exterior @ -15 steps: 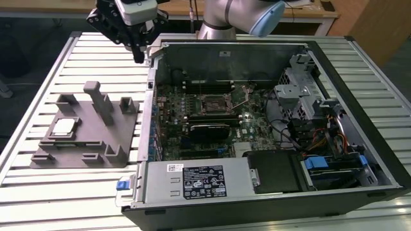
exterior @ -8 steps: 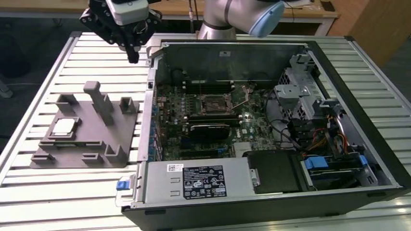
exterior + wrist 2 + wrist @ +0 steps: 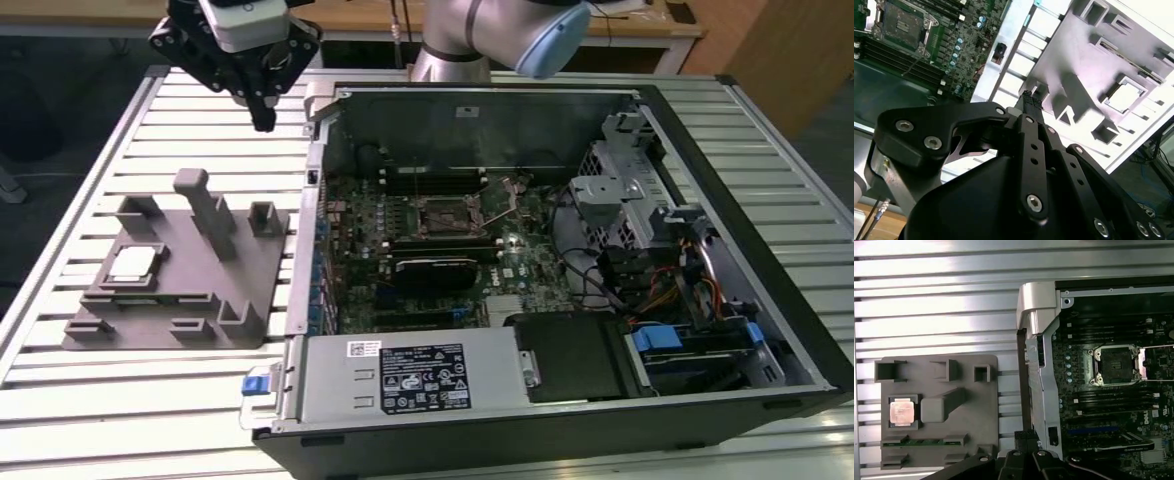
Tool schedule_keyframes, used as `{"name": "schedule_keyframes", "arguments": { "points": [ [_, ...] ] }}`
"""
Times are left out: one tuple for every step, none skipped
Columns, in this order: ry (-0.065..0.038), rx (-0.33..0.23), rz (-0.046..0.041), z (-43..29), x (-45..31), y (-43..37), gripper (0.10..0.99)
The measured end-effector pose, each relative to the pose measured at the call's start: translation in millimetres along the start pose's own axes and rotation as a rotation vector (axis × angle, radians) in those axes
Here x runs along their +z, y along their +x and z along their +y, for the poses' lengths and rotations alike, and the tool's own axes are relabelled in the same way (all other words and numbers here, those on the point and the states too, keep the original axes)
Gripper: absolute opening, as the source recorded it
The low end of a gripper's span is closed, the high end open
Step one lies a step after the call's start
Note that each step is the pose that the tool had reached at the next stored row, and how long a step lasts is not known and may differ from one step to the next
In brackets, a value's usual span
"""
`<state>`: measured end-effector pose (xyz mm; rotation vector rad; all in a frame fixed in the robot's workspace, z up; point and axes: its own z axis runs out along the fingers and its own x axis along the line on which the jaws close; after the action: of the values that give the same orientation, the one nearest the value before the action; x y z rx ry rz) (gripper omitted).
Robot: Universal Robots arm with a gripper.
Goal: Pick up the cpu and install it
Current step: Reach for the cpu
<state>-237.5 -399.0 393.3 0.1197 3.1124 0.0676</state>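
The cpu (image 3: 134,263) is a small pale square chip lying in a recess of the grey plastic fixture (image 3: 187,300), which sits on the slatted table at the exterior view's left. It also shows in the first wrist view as the cpu (image 3: 902,412) on the fixture (image 3: 954,440). My gripper (image 3: 263,122) hangs high above the table, beyond the fixture's far side and beside the case corner. Its black fingers (image 3: 1029,97) are shut with nothing between them. The empty socket (image 3: 447,215) on the motherboard stands with its latch frame raised; in the first wrist view the socket (image 3: 1116,365) lies bare.
An open computer case (image 3: 747,110) fills the table's middle and the exterior view's right, with a silver power supply (image 3: 400,375) along its near edge, cables and a drive cage (image 3: 627,170). The case's metal wall (image 3: 1036,340) stands between fixture and motherboard. Bare slatted tabletop (image 3: 147,410) surrounds the fixture.
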Motion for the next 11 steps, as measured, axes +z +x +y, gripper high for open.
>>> {"name": "schedule_keyframes", "arguments": {
  "points": [
    [0.0, 0.0, -0.0001, -0.1, 0.0, 1.4, 0.106],
    [0.0, 0.0, -0.0001, -0.2, -0.1, 2.9, 0.106],
    [0.0, 0.0, 0.0, -0.3, -0.1, 4.5, 0.106],
    [0.0, 0.0, 0.0, -0.4, -0.1, 6.1, 0.106],
    [0.0, 0.0, 0.0, -0.6, -0.2, 7.7, 0.106],
    [0.0, 0.0, 0.0, -0.7, -0.2, 9.4, 0.106],
    [0.0, 0.0, 0.0, -0.9, -0.3, 11.1, 0.106],
    [0.0, 0.001, -0.0001, -1.0, -0.3, 12.9, 0.106],
    [0.0, 0.001, -0.0001, -1.1, -0.3, 14.6, 0.106],
    [0.0, 0.001, 0.0, -1.2, -0.4, 16.4, 0.106],
    [0.0, 0.001, 0.0, -1.4, -0.5, 18.1, 0.106]
  ]
}}
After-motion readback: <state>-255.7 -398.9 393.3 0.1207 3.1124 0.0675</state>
